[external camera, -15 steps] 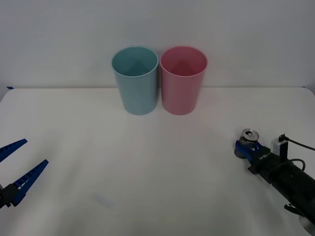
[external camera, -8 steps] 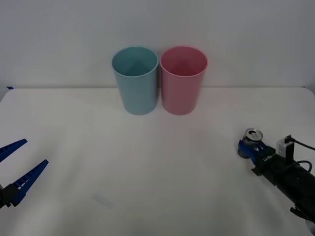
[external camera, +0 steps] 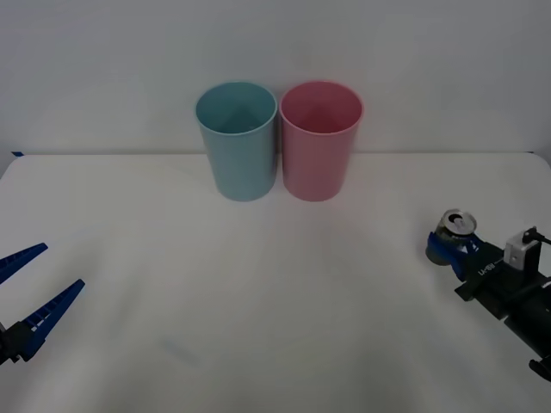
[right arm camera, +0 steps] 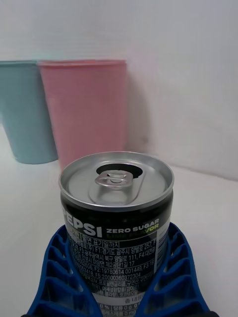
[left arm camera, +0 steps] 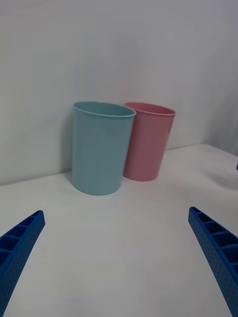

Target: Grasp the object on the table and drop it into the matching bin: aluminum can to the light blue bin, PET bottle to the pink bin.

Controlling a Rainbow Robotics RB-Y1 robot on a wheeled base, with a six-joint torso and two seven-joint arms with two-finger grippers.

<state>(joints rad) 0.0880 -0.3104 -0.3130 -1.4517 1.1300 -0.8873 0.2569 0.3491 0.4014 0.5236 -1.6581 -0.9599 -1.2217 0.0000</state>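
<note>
My right gripper (external camera: 449,247) is clamped on the aluminum can (external camera: 454,231), upright at the right side of the surface (external camera: 275,310), blue fingers (right arm camera: 59,277) against both its sides. I read "PEPSI ZERO SUGAR" on its black label. Left gripper (external camera: 26,288) is spread wide at the left edge; light blue bin (external camera: 238,142) and pink bin (external camera: 319,142) stand side by side at the back.

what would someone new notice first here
Probably the two bins standing side by side at the table's far edge by the wall, the light blue bin to the left of the pink bin. Next, the can at the table's right, upright and clamped in the right gripper. The left gripper waits open at the left edge.
</note>
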